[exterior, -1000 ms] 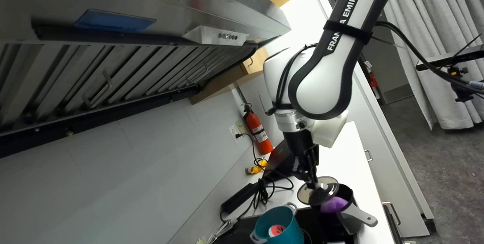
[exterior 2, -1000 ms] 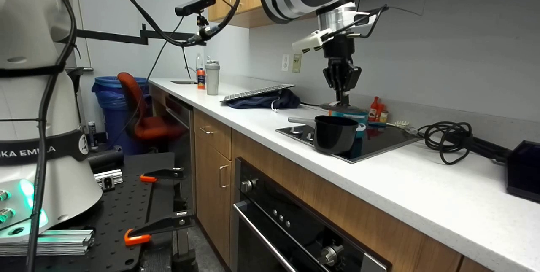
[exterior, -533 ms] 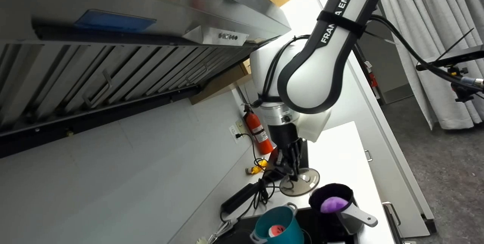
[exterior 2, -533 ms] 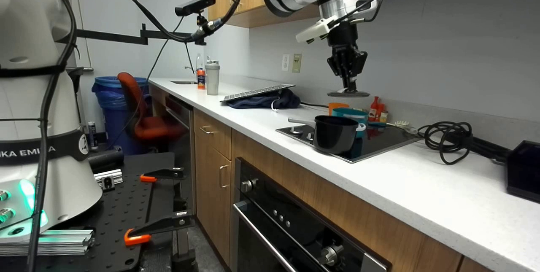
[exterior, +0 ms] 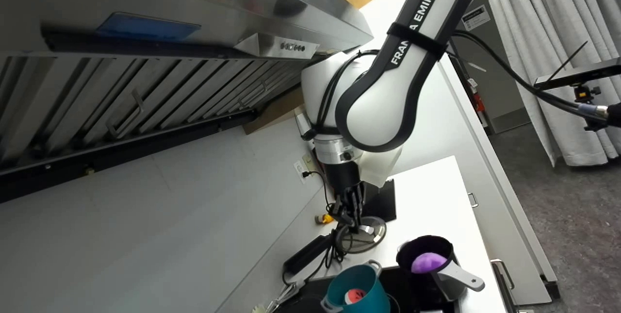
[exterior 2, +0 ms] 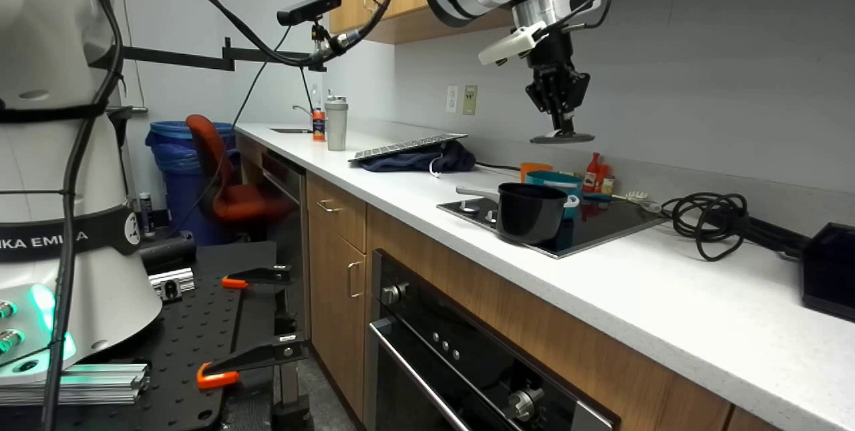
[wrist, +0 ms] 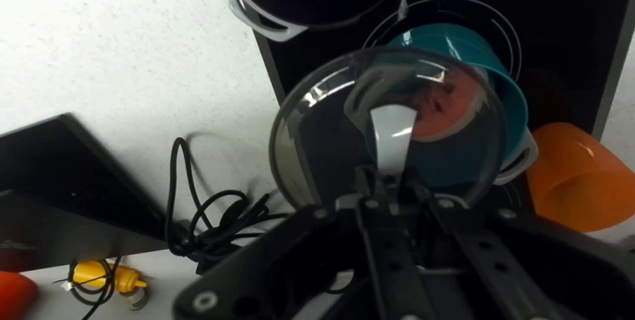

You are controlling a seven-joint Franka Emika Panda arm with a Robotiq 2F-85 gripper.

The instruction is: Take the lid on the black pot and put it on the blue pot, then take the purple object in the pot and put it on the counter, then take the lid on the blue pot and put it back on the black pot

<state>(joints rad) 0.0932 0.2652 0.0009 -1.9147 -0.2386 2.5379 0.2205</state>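
The lid [wrist: 327, 136] is clear grey glass with a dark rim and a light grey knob. My gripper [wrist: 389, 176] is shut on the knob and holds the lid in the air. In the wrist view the lid overlaps part of the blue pot [wrist: 513, 94]. In both exterior views the lid [exterior: 361, 242] [exterior 2: 561, 139] hangs above the counter [exterior 2: 668, 304], higher than the pots. The black pot [exterior 2: 531, 214] stands uncovered on the cooktop, with the purple object [exterior: 428, 262] inside. The blue pot [exterior: 366, 286] is uncovered beside it.
A red watermelon-patterned thing [wrist: 446, 106] lies in the blue pot. An orange cup [wrist: 578, 176] stands beside that pot. Black cables [wrist: 218, 230] and a dark flat object [wrist: 74, 176] lie on the counter. A range hood [exterior: 194, 75] hangs overhead. Bottles [exterior 2: 592, 174] stand near the wall.
The gripper has carried the lid up and away from the black pot, toward the back wall. The black pot's mouth now shows fully. The pots have not moved.
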